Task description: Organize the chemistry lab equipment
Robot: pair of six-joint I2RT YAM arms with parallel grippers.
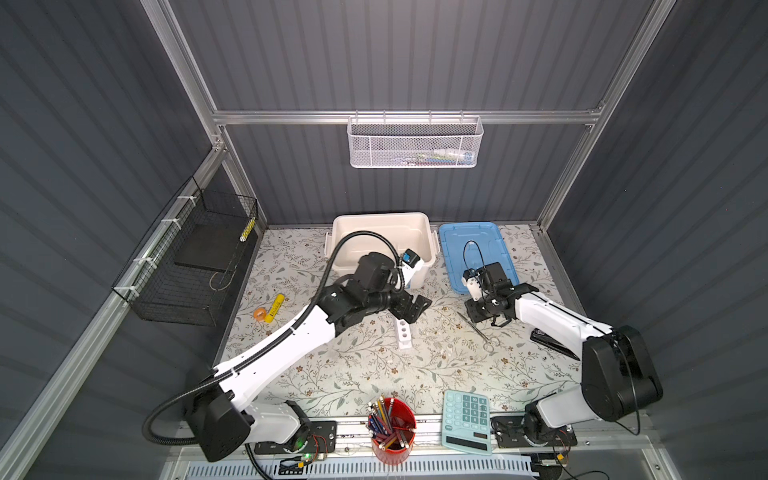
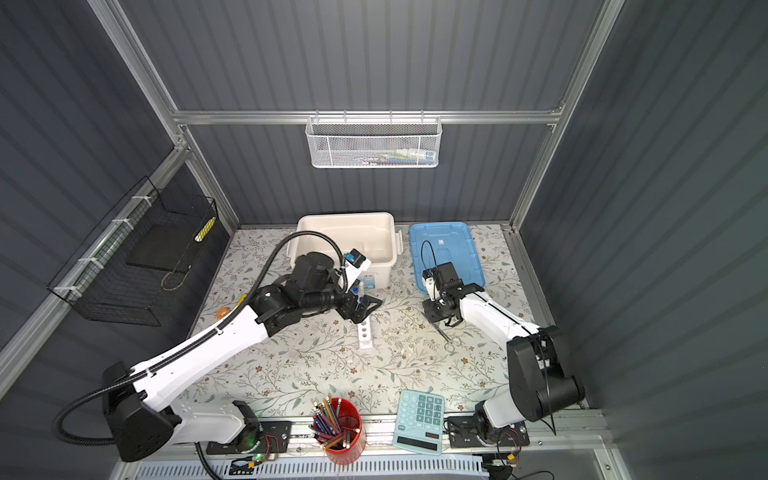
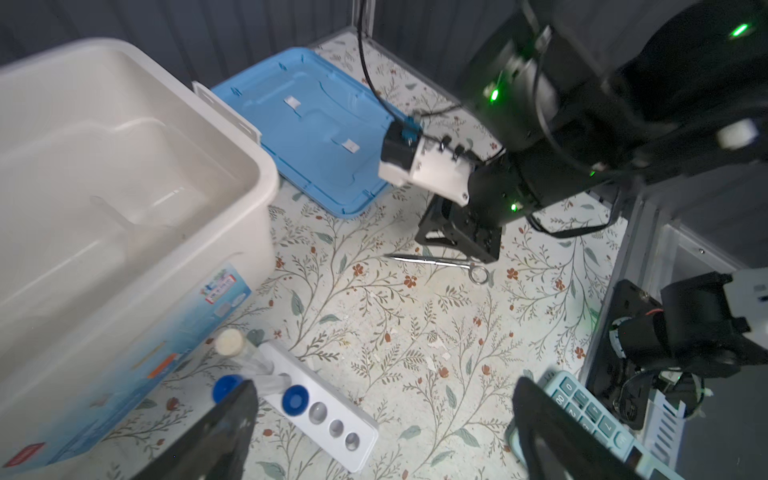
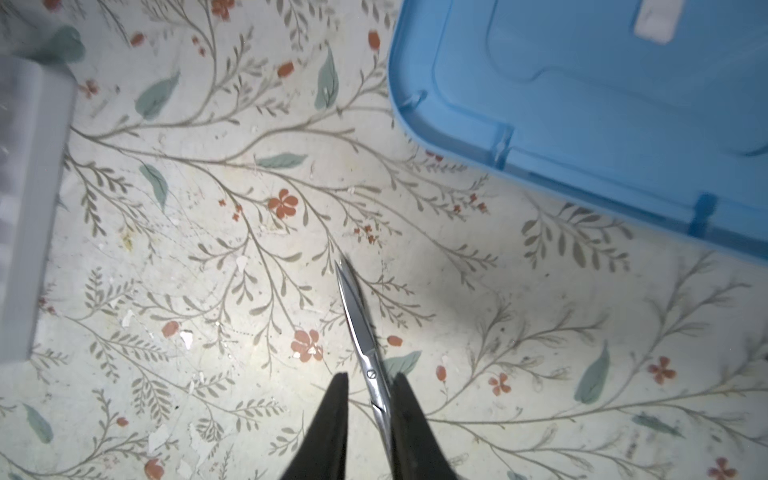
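Right gripper (image 4: pixel 370 374), fingers narrowly parted, straddles the silver scissors (image 4: pixel 359 328) lying on the table (image 4: pixel 208 257) at lower centre, left gripper (image 3: pixel 386 386) gapes empty over the rack (image 3: pixel 307 376), and the bin (image 3: pixel 266 174) looks empty: sorting barely begun.

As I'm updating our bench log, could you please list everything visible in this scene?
Bin: one, white, open, back of the table.
Lid: one, blue, flat, right of the bin.
Rack: one, white, mid-table.
Blue-capped tubes: two, clear, at the rack's end nearest the bin.
Cream-stoppered tube: one, between rack and bin.
Scissors: one, silver, right of the rack.
Pencil cup: one, red, front edge.
Calculator: one, teal, beside the cup.
Marker: one, yellow, left side.
Small round thing: one, orange, beside the marker.
Stapler-like thing: one, black, right side.
Mesh basket: one, white, back rail.
Wire basket: one, black, left wall.
Left claw: open, above the rack.
Right claw: narrowly open, astride the scissors.
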